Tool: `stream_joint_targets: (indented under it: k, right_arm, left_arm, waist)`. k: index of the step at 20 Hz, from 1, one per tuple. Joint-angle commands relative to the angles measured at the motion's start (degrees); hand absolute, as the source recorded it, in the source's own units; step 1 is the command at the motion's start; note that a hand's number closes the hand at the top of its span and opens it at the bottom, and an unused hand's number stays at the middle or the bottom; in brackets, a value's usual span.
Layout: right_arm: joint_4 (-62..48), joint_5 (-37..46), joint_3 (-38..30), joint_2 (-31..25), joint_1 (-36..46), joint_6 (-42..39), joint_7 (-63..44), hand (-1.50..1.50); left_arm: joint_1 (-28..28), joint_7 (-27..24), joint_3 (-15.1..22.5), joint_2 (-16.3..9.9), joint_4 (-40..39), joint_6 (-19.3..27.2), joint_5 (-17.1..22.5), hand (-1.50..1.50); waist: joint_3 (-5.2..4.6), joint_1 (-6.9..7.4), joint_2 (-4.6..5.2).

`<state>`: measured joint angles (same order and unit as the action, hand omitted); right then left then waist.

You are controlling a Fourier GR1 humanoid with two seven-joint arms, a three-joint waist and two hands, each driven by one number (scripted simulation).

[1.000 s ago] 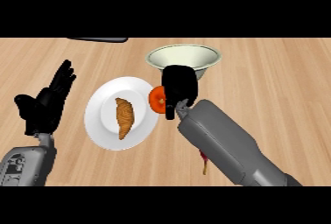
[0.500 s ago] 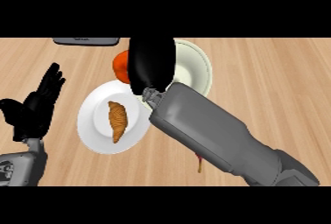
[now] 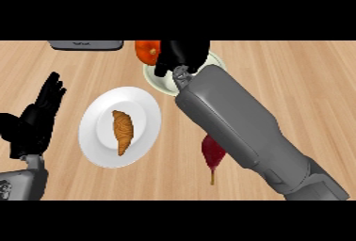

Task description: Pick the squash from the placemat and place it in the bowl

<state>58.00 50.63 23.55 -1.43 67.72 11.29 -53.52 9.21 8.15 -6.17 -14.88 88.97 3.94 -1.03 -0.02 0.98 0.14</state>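
Squash (image 3: pixel 147 52) carried farther, in right hand (image 3: pixel 182 54)

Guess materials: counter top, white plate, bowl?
Counter top: looks like light wood or wood laminate, matte, with grain lines running across it. Plate: plain white, smooth, with soft shading at the rim; probably glazed ceramic, could be plastic. Bowl: pale cream, smooth; likely ceramic too, but mostly hidden under the right hand.
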Motion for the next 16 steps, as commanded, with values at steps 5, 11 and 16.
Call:
stream_joint_targets:
  k: [5,11,16]
  right_arm:
    - [-10.19,-4.5,-9.46,-4.21,-3.75,7.03,16.58,1.5]
    - [-25.08,-4.89,-15.11,-5.05,-1.45,15.5,28.17,1.5]
    - [-34.0,-6.38,-18.97,-5.96,3.31,15.68,34.1,1.5]
  left_arm:
    - [0.5,0.03,1.26,1.85,0.96,1.12,-1.49,0.0]
    - [1.83,0.05,-0.54,0.42,-0.02,-0.74,0.01,0.0]
    - [3.84,-0.54,-1.53,-0.36,-3.23,-1.51,-0.06,0.0]
  waist:
    - [0.03,0.0,0.17]
    - [0.02,0.97,0.59]
    - [0.0,0.95,0.72]
